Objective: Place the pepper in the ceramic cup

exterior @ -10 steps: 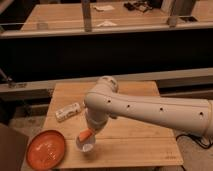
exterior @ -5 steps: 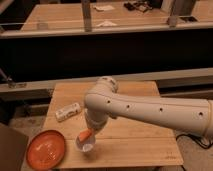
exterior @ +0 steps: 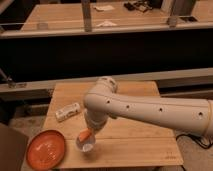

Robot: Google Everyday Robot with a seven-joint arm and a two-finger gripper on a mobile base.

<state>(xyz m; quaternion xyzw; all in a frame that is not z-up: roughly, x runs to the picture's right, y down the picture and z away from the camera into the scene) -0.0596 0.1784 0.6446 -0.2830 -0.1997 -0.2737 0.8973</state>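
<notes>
A light wooden surface (exterior: 135, 142) fills the lower middle of the camera view. The robot's white arm (exterior: 145, 107) comes in from 3 o'clock, crosses above the surface and bends down at a rounded joint near its centre.

The gripper (exterior: 90, 129) hangs below that joint, over the part of the surface at about 7 o'clock and directly above the ceramic cup (exterior: 86, 145). The wrist covers most of it, but it is nearly shut; I cannot tell whether it has hold of anything.

The pepper (exterior: 85, 134) is a small orange shape at the gripper's tip. It is tilted, with its lower end at the cup's mouth and its upper end pointing to 1 o'clock, into the gripper. Whether it rests on the cup's rim cannot be told.

The cup is small, pale and round. It stands upright on the surface, near the front edge.

An orange plate (exterior: 46, 148) lies at 9 o'clock of the cup, near it but apart, at the surface's front left corner. A white bottle (exterior: 67, 111) lies on its side at 11 o'clock of the cup, close to the left edge, just behind the plate.

At 12 o'clock, beyond a dark gap, a long wooden table (exterior: 60, 15) carries some papers (exterior: 104, 8).
</notes>
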